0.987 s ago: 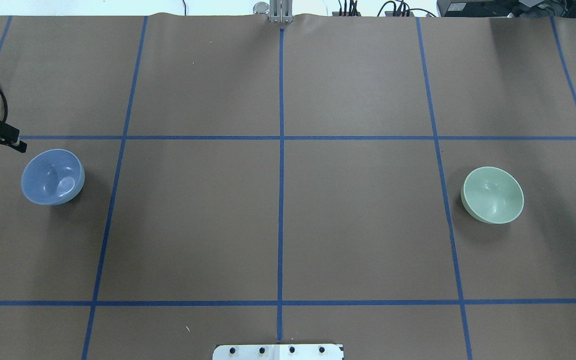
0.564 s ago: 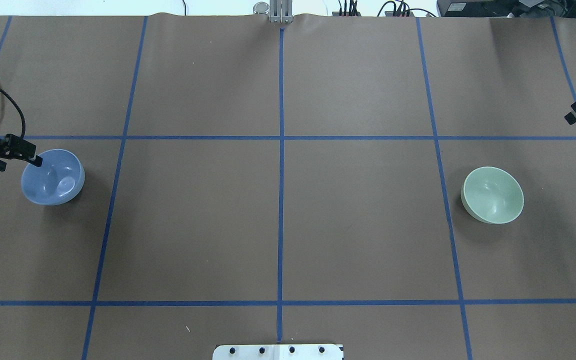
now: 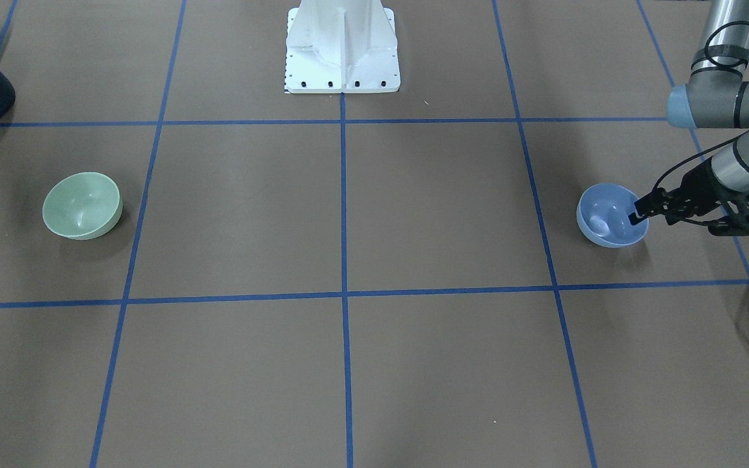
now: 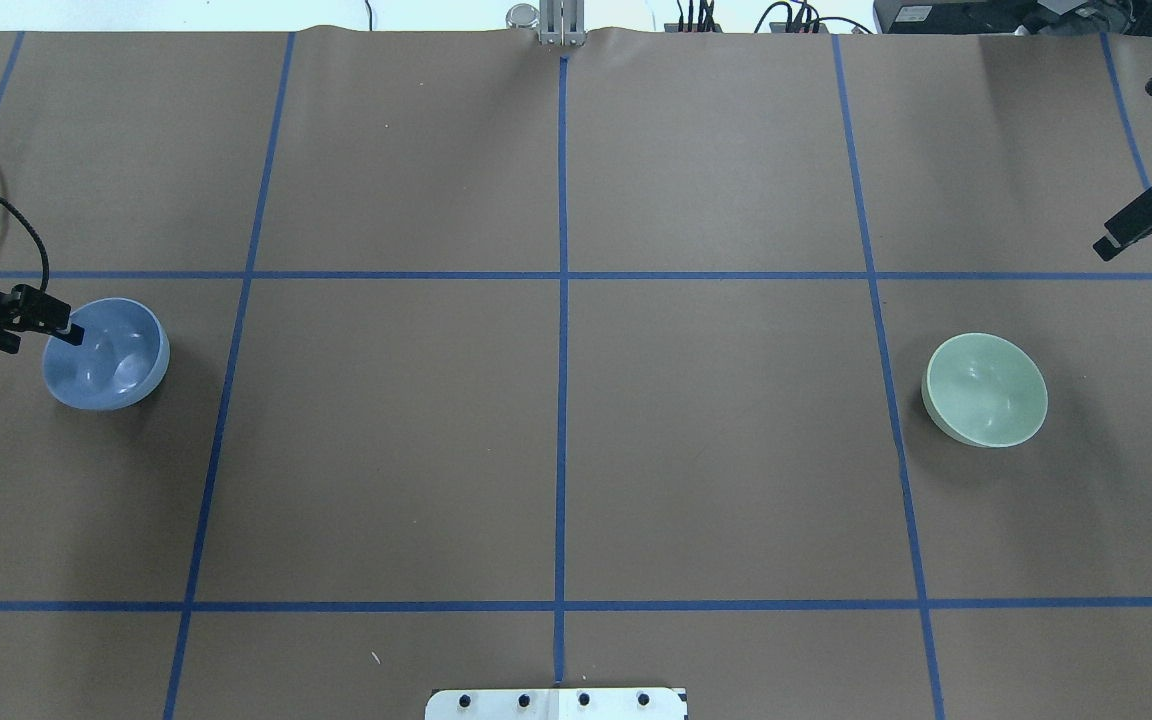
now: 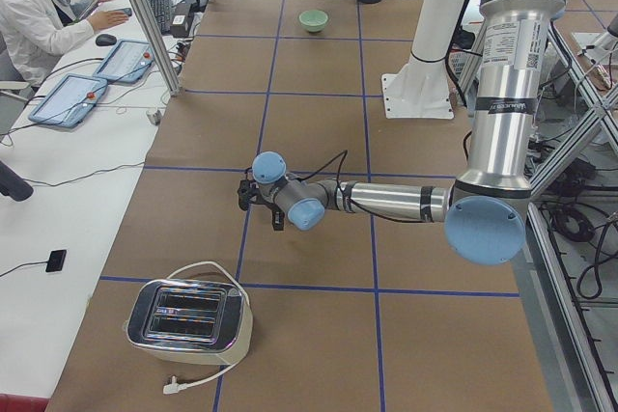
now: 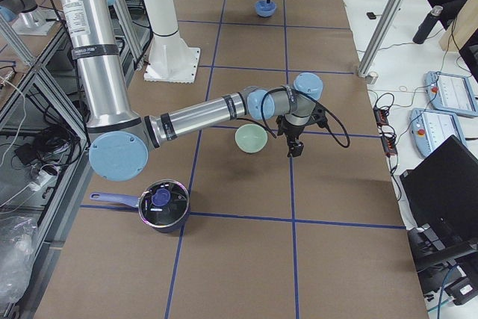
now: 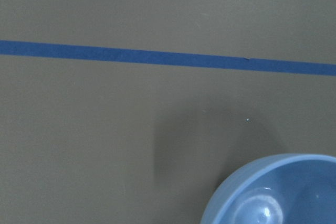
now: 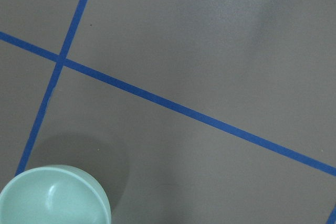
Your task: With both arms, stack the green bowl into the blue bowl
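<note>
The blue bowl (image 4: 111,355) sits upright at the table's left, and shows in the front view (image 3: 608,218) and the left wrist view (image 7: 283,192). My left gripper (image 4: 56,330) is low at its outer rim, open, with one fingertip (image 3: 638,211) just inside the bowl. The green bowl (image 4: 984,390) sits upright at the right, and shows in the front view (image 3: 82,205) and the right wrist view (image 8: 52,198). My right gripper (image 4: 1111,240) hangs above the table beyond and to the right of it, apart from it, open and empty.
The white pedestal base (image 3: 342,52) stands at the robot's edge. A dark pot (image 6: 163,205) sits near the right end. A toaster (image 5: 188,315) with a white cord sits at the left end. An operator (image 5: 39,7) sits at a side desk.
My left gripper moved right and down to the blue bowl's rim. My right gripper came further into view from the right edge. Neither bowl moved.
</note>
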